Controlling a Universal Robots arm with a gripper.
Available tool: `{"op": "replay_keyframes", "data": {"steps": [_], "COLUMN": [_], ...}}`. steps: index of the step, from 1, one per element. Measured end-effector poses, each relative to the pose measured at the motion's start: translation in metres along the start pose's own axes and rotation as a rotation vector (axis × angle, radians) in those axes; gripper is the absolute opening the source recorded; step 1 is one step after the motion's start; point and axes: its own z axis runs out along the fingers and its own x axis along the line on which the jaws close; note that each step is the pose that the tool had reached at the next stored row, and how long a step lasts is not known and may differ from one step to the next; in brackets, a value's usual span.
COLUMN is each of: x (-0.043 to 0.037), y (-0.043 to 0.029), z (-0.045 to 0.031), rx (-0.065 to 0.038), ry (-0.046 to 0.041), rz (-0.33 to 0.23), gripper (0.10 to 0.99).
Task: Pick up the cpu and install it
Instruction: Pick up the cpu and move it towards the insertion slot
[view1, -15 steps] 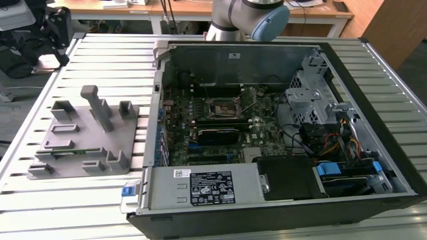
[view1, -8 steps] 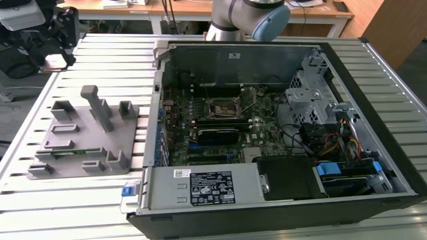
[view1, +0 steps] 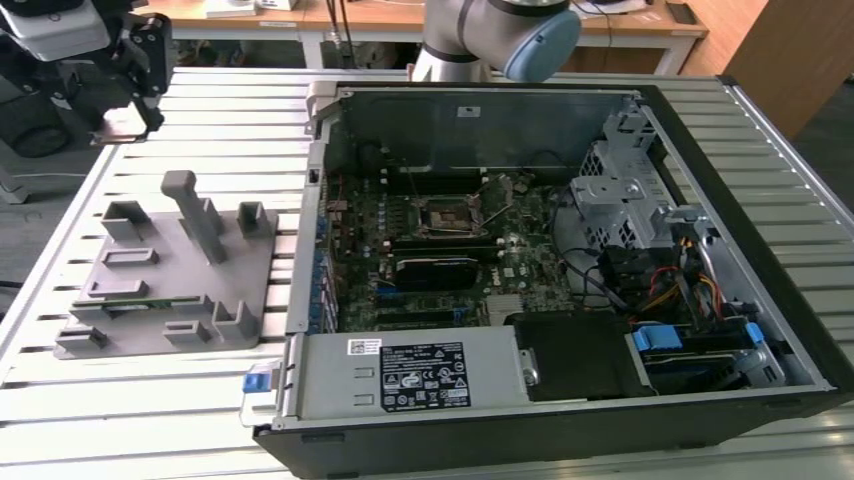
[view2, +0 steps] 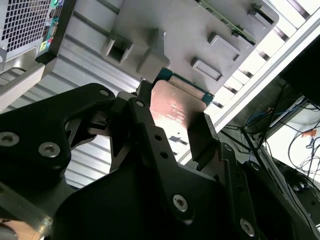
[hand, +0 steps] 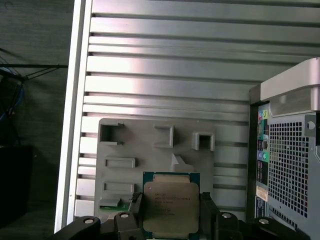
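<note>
Black fingers press against two opposite edges of the cpu, so the gripper is held wide open by the chip and carries it flat, with its silver lid facing the camera in the first wrist view and a thin green rim showing round the lid. In the second wrist view the same cpu sits between the dark pads of the gripper, and its metal face picks up a pinkish glare. Beyond the chip in both wrist views lies the grey plastic fixture, a moulded plate with raised blocks and pockets, and the cpu is held clear of it. The fixture rests on a slatted aluminium table. Beside it stands an open desktop computer case, its perforated rear panel seen in the first wrist view. In the exterior view the gripper hangs over the table's far corner on the exterior view's left, and the pale plate at its tip appears to be the cpu, though it is hard to make out there. The fixture lies nearer the camera, well apart from the gripper. To the exterior view's right, inside the open case, the motherboard's square socket sits uncovered, well away from the chip.
</note>
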Motion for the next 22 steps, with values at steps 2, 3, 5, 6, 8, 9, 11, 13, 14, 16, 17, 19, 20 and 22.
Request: {"op": "replay_keyframes", "data": {"steps": [2,3,5,6,8,9,11,13,14,16,17,19,20,22], "x": [-0.0029,-0.0044,-0.0070,-0.0081,-0.0104,-0.0113,-0.0116,-0.0122,-0.0129,-0.0148,-0.0161,-0.0187,-0.0200,-0.0228], "y": [0.0000,0.0000,-0.0001,-0.0002,-0.0003,-0.0003,-0.0003,-0.0004,-0.0004,-0.0005,-0.0005,-0.0007,-0.0007,-0.0008], "z": [0.0000,-0.0001,-0.0002,-0.0002,-0.0003,-0.0003,-0.0002,-0.0002,-0.0002,-0.0002,-0.0003,-0.0003,-0.0003,-0.0004], "rx": [0.000,0.000,0.000,0.000,0.000,0.000,0.000,-0.001,-0.001,-0.001,-0.001,-0.001,-0.001,-0.001], "ry": [-0.0001,-0.0001,0.0000,-0.0001,0.0000,0.0000,-0.0009,-0.0017,-0.0018,-0.0022,-0.0023,-0.0024,-0.0024,-0.0025], "rz": [0.000,0.000,0.000,0.000,0.000,0.001,0.013,0.025,0.029,0.034,0.036,0.036,0.036,0.036], "gripper": [0.537,0.537,0.537,0.537,0.537,0.537,0.537,0.537,0.537,0.537,0.537,0.537,0.537,0.537]}}
